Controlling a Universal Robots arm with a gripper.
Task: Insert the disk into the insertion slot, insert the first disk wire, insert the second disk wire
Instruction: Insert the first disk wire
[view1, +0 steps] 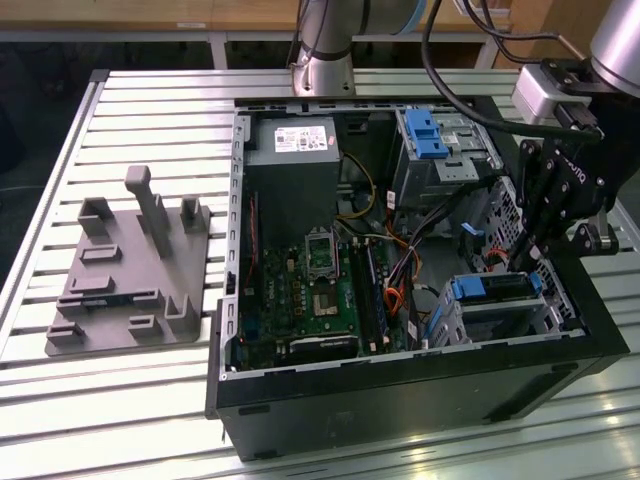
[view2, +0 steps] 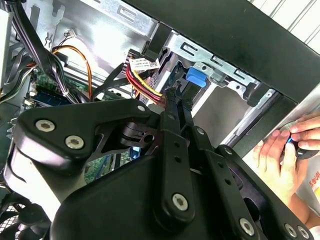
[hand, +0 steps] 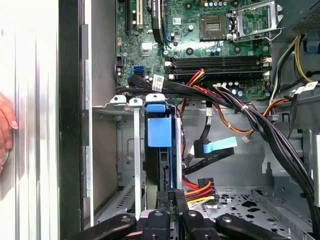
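Beneath everything, a slatted metal counter (view1: 120, 420) is carrying the open computer case (view1: 400, 400). I am reaching into its corner, where the disk (hand: 160, 131) is already sitting edge-on inside the insertion slot (hand: 127, 150).

I am judging the disk dense, rigid and sensitive to knocks, so the blue carrier's edges are the place to hold it, never the label face. The leads are limp with stiff plugs, so I would take them by the plug body.

I am counting one disk, one slot, and two loose leads beside them: a red-and-yellow power lead (hand: 199, 188) and a black cable with a pale-blue tab (hand: 220, 145).

My end effector (hand: 171, 197) is holding its fingers nearly together, just beside the power lead. I cannot tell whether they are pinching anything. A person's hand (view2: 280, 155) is resting outside the case.
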